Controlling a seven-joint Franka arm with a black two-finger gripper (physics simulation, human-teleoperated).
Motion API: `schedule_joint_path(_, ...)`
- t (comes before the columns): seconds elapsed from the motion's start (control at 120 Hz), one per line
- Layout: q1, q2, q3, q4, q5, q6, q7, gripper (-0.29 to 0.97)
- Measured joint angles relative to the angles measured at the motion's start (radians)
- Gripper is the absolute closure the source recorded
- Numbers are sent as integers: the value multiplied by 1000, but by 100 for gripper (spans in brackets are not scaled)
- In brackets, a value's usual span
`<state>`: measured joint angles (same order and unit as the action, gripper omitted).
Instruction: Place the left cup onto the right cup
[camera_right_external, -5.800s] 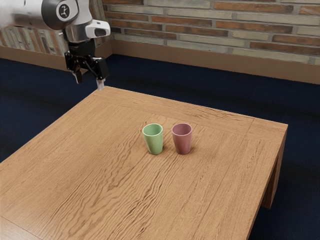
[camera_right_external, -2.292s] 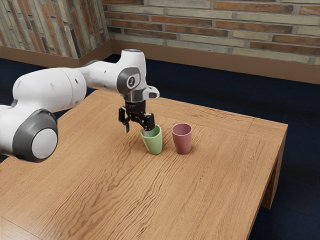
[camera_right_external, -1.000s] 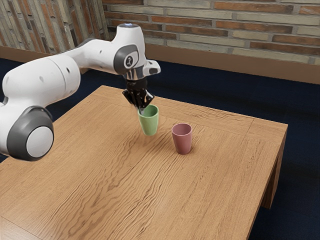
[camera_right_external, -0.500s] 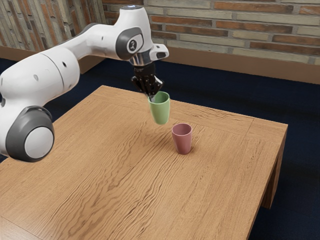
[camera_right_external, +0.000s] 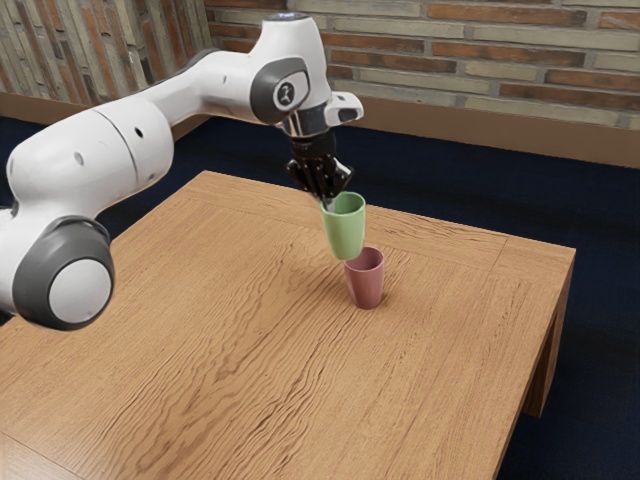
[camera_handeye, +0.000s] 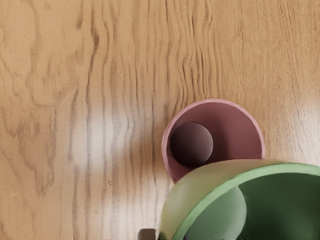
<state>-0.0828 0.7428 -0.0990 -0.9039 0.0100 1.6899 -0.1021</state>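
Note:
My gripper (camera_right_external: 326, 199) is shut on the rim of the green cup (camera_right_external: 344, 227), which hangs upright in the air above the table. The pink cup (camera_right_external: 365, 278) stands upright on the wooden table (camera_right_external: 200, 340), just below the green cup and slightly toward the exterior view's right. In the wrist view the green cup (camera_handeye: 240, 200) sits close under my hand, and the open mouth of the pink cup (camera_handeye: 215, 135) shows beyond its rim, partly covered by it.
The table's far edge and right edge (camera_right_external: 560, 270) lie beyond the cups. Dark blue floor (camera_right_external: 600, 200) and a brick wall surround the table. Bare wood stretches toward the exterior view's left and front.
My gripper closed on the green cup, lifted it off the table and carried it toward the exterior view's right, until it hangs just over the pink cup. The pink cup has stayed put.

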Motion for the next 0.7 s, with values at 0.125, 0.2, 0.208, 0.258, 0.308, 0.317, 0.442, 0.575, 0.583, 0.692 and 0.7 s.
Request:
schedule_joint_path(0.125,-8,3,0,9,2,2,-15,79)
schedule_joint_path(0.2,-11,15,0,39,8,2,-22,79)
schedule_joint_path(0.208,-11,16,0,42,9,2,-23,79)
schedule_joint_path(0.258,-11,24,0,54,14,3,-27,79)
schedule_joint_path(0.308,-10,34,0,72,19,4,-31,79)
schedule_joint_path(0.317,-10,36,0,74,20,4,-32,79)
schedule_joint_path(0.442,-9,69,0,115,34,4,-40,79)
schedule_joint_path(0.575,-10,107,-2,154,41,3,-46,79)
schedule_joint_path(0.583,-10,108,-2,156,41,3,-47,79)
schedule_joint_path(0.692,-12,116,-5,162,43,3,-52,79)
schedule_joint_path(0.7,-12,116,-5,162,43,3,-52,79)
